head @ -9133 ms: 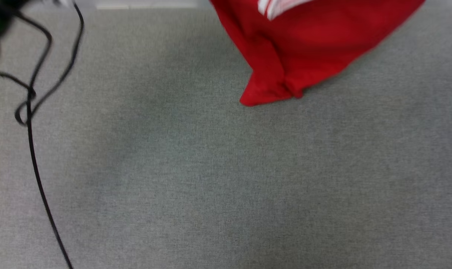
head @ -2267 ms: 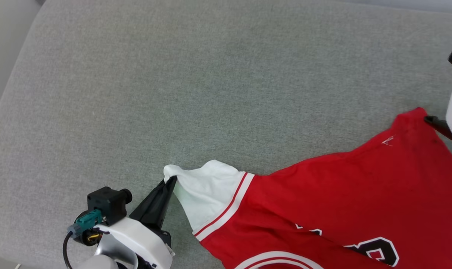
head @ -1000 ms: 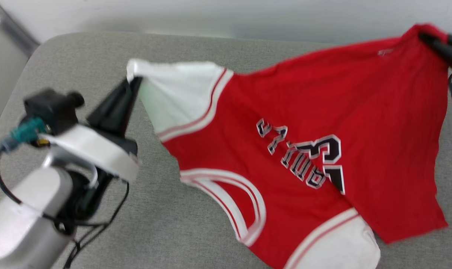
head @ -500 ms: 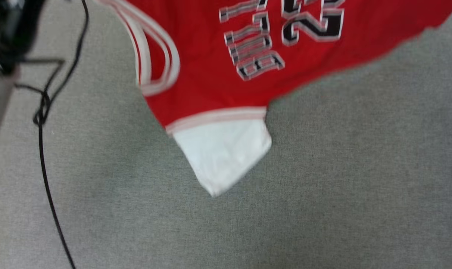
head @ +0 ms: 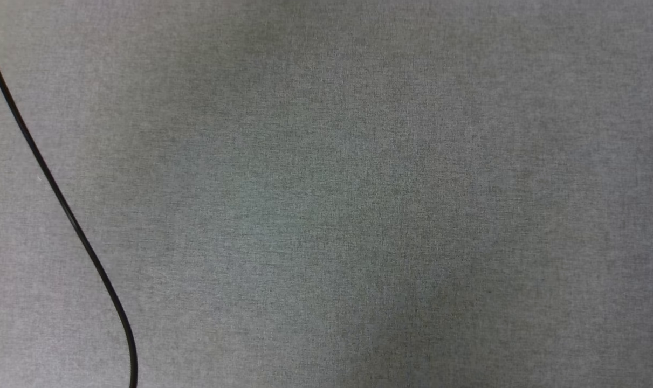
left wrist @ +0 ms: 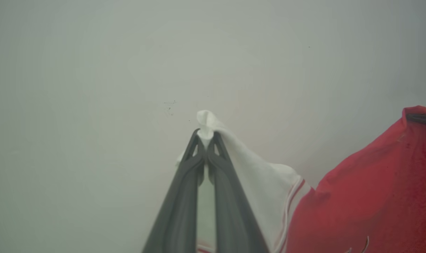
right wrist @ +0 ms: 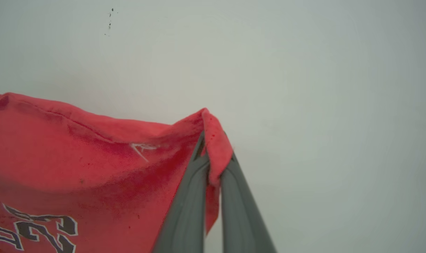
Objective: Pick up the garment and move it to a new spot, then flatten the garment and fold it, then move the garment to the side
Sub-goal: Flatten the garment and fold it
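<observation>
- Left hand [left wrist: 206, 135]: your two dark fingers are pressed together on the bunched tip of the white sleeve [left wrist: 255, 182]. A small tuft of cloth stands out above the fingertips, and the sleeve falls away to the right of them in the left wrist view
- Right hand [right wrist: 213, 147]: the fingers are pinched shut on a red corner of the shirt [right wrist: 75, 158]. The cloth folds over the fingertips and a strip of it hangs down between them
- Where the shirt is: it is held up in the air between your two hands, in front of a pale wall [left wrist: 93, 70]. The red body sags between the two held ends, and the black, white-edged lettering [right wrist: 40, 225] shows at the lower left of the right wrist view
- Why it is held this way: gripping two far ends lets the shirt's own weight pull the body open. This probably leaves fewer creases than a single bunched grip would
- Head view: the camera looks straight down on the grey cloth surface [head: 358, 188], with a black cable [head: 62, 199] curving down its left side. This bare stretch looks like the place to lay the shirt
- Step in hand, as a judgement: you are carrying the shirt to its new spot. Flattening, folding and setting aside are not yet done
- Caution: both grips are on small tips of cloth, so a sharp tug could pull one free. Keep the hanging cloth apart from the cable as you lower it
</observation>
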### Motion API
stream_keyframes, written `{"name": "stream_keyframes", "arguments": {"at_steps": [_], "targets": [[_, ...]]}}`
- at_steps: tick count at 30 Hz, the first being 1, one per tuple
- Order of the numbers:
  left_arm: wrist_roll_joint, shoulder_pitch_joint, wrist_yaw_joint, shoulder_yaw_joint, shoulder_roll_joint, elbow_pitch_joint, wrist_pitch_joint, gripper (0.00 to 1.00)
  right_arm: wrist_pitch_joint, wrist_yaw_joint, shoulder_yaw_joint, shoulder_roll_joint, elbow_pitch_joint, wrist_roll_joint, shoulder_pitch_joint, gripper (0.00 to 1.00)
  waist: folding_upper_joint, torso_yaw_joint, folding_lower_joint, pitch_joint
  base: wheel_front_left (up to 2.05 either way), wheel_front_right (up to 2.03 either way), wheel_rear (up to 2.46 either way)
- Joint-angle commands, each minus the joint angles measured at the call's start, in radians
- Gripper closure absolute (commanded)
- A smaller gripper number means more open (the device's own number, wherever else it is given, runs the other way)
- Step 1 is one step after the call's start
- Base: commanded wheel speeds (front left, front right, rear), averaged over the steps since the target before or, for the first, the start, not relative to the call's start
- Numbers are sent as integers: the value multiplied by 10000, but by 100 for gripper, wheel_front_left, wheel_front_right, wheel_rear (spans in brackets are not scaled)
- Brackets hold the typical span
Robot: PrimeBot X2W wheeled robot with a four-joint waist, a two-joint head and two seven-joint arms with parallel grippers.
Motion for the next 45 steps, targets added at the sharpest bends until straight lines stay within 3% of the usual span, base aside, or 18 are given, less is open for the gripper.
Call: {"name": "stream_keyframes", "arguments": {"at_steps": [1, 11, 23, 31, 37, 45], "targets": [[63, -402, -133, -15, -120, 413, -162, 100, -198, -7, 105, 223, 400, -109, -326, 100, 0, -17, -1, 97, 0, 0, 0], [-151, 241, -554, -339, -418, 1851, -724, 100, -1178, -7, 1247, 399, 1591, 396, 557, 100, 0, -55, -1, 541, 0, 0, 0], [-540, 3616, -781, -973, -486, 1966, -1887, 100, -2365, -7, 3269, -111, 1648, 1957, 3276, 100, 0, -57, -1, 204, 0, 0, 0], [-650, 7331, -59, -1447, 12, 287, -2121, 100, -2838, -7, 4176, -893, 514, 3237, 6276, 100, 0, -73, -1, -1082, 0, 0, 0], [-836, 10744, 1041, -2063, 965, -1881, -1583, 100, -3024, -7, 4007, -1339, -216, 4004, 8935, 100, 0, -58, -1, -2268, 0, 0, 0], [-1628, 13970, 1918, -2549, 1564, -3243, -1319, 100, -2917, -7, 3598, -1790, -846, 4211, 11655, 100, 0, 5, -1, -3629, 0, 0, 0]]}}
